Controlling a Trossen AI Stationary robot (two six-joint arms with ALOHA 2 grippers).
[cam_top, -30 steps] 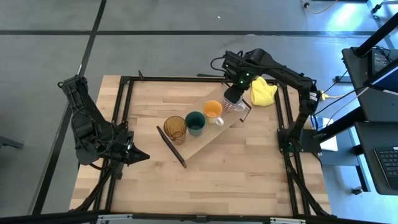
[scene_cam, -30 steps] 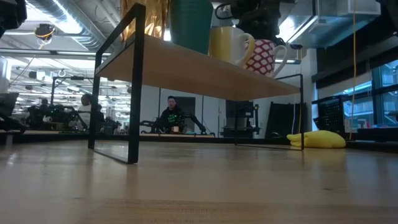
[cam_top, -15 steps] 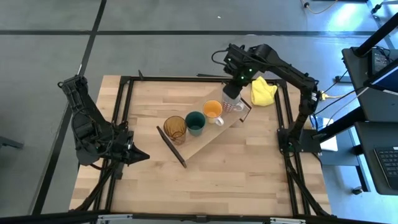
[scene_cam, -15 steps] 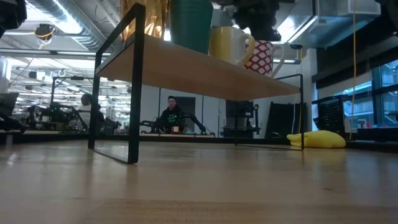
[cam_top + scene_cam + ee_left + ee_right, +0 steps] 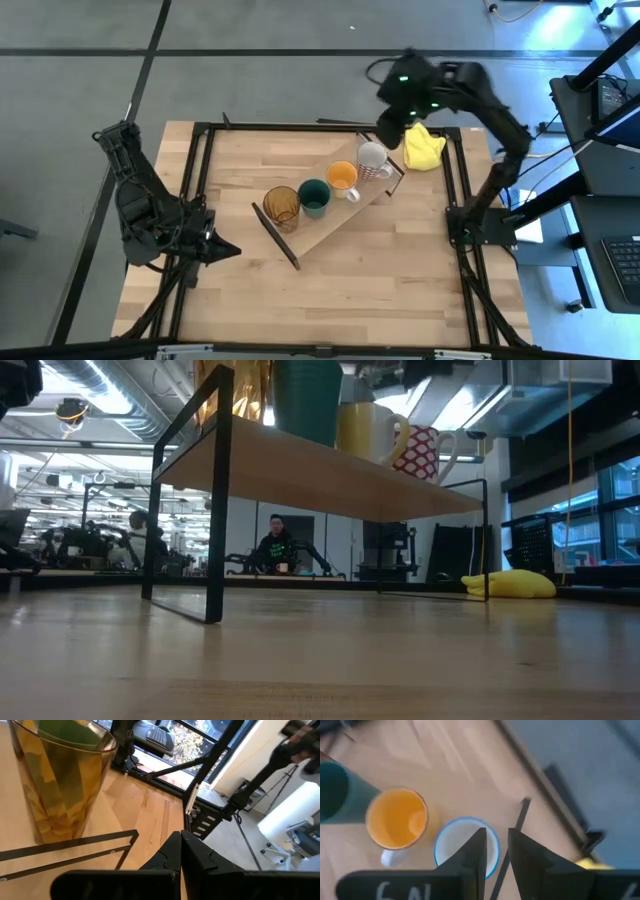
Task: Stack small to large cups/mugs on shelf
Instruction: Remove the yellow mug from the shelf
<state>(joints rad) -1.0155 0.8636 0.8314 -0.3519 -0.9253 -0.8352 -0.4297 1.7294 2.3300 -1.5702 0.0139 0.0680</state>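
Note:
The light-wood shelf [image 5: 330, 225] stands slantwise on the table. On it, in a row, stand the amber tumbler [image 5: 281, 205], the teal cup [image 5: 314, 196], the orange mug [image 5: 343, 178] and the white mug [image 5: 373, 158]. The low view shows the white mug's red-patterned side [image 5: 425, 452] at the shelf's right end. My right gripper [image 5: 389, 128] hangs open and empty above the white mug [image 5: 451, 851], its fingers [image 5: 476, 851] well clear of the rim. My left gripper [image 5: 226, 250] rests shut at the table's left, near the tumbler [image 5: 60, 780].
A yellow cloth [image 5: 422, 147] lies at the table's far right, beside the shelf's end. A dark frame [image 5: 200, 180] runs around the table top. Bare wood lies in front of the shelf toward the near edge. People sit in the room behind [image 5: 275, 545].
My right gripper has let go of the white mug. It has risen off the mug and drawn back toward the table's far edge. The mug stays upright on the shelf's right end.

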